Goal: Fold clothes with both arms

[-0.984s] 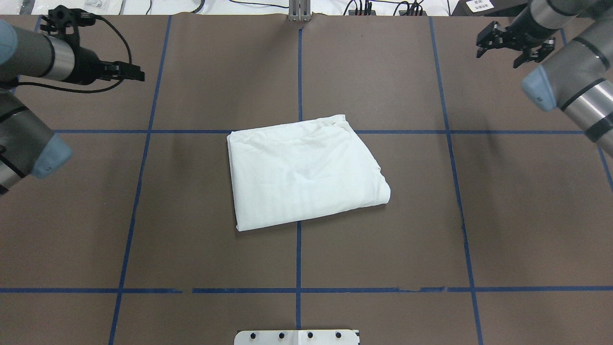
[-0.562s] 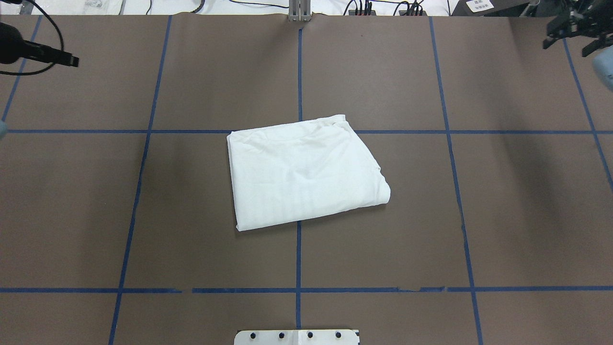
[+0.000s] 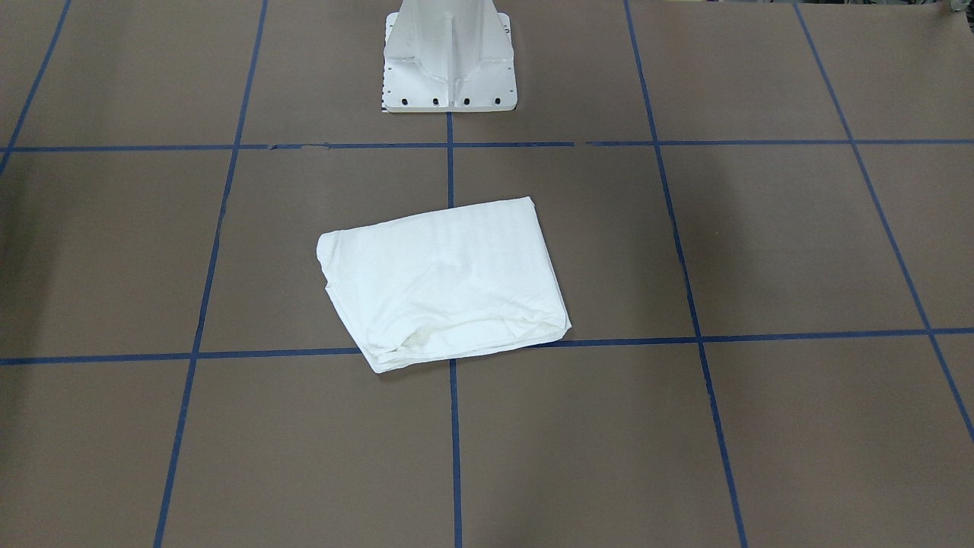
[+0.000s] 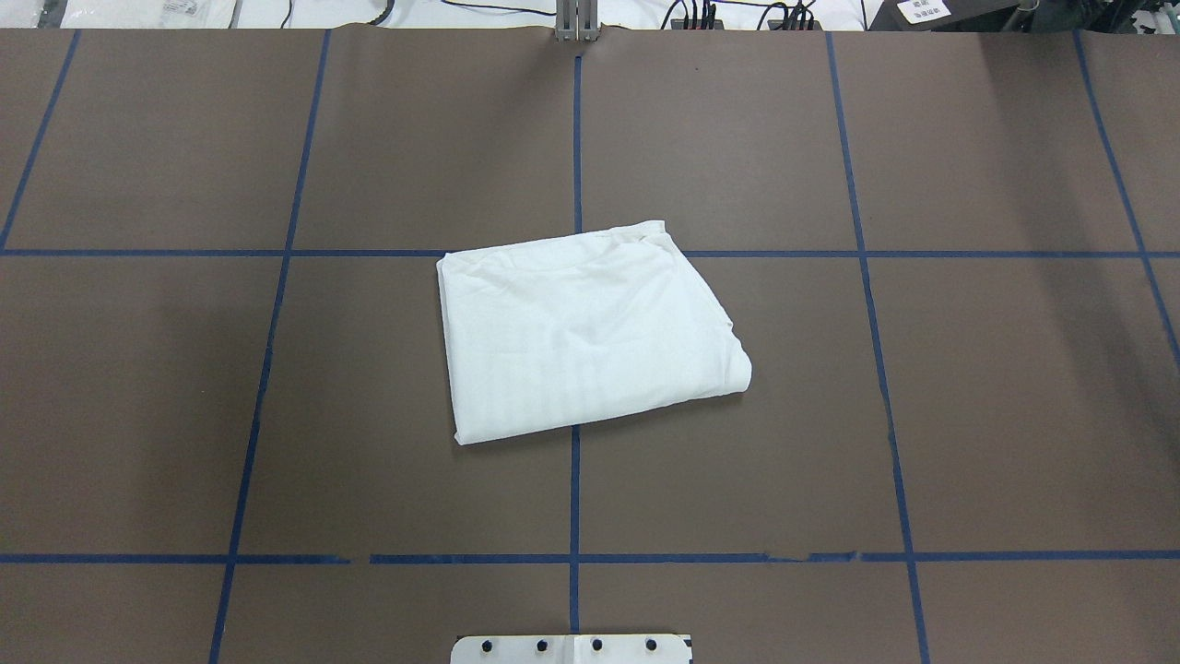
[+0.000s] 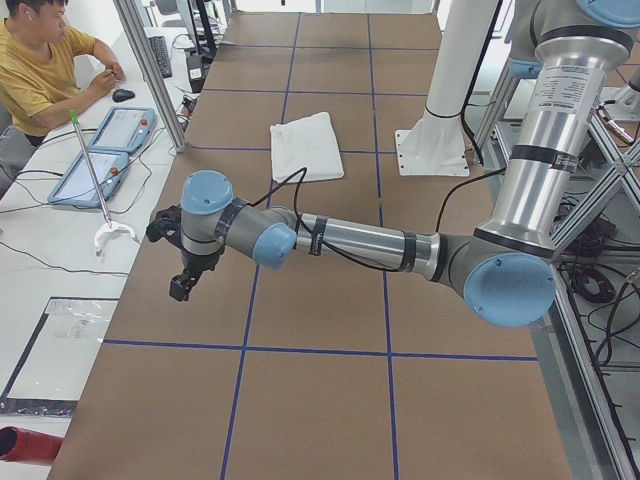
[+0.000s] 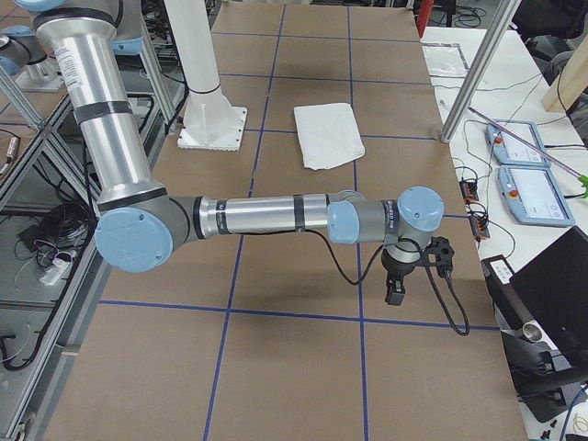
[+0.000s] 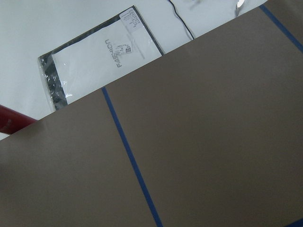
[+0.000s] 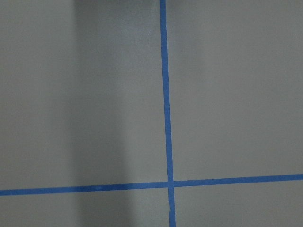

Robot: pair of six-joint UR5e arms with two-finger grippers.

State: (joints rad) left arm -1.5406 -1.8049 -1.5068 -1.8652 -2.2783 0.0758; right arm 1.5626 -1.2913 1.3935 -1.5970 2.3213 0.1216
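The white cotton long-sleeved T-shirt [image 4: 590, 337] lies folded into a flat, slightly skewed rectangle near the middle of the brown paper-covered table [image 4: 1014, 415], across a crossing of the blue tape grid lines [image 4: 267, 369]. In the front-facing view its layered edges lie on the side away from the white mounting pedestal [image 3: 449, 57]. Both arms are well apart from it, out at the table's ends. The silver-tubed left arm [image 5: 350, 240] stretches low and level, its black left gripper [image 5: 182, 287] hanging down above the table's far edge; its fingers are wide open. The silver-tubed right arm [image 6: 257, 216] reaches out likewise, its black right gripper [image 6: 392, 292] pointing down over bare table, its fingers equally open. The left wrist view shows a flat clear plastic bag with a printed label [image 7: 102, 56] lying beyond the table's edge
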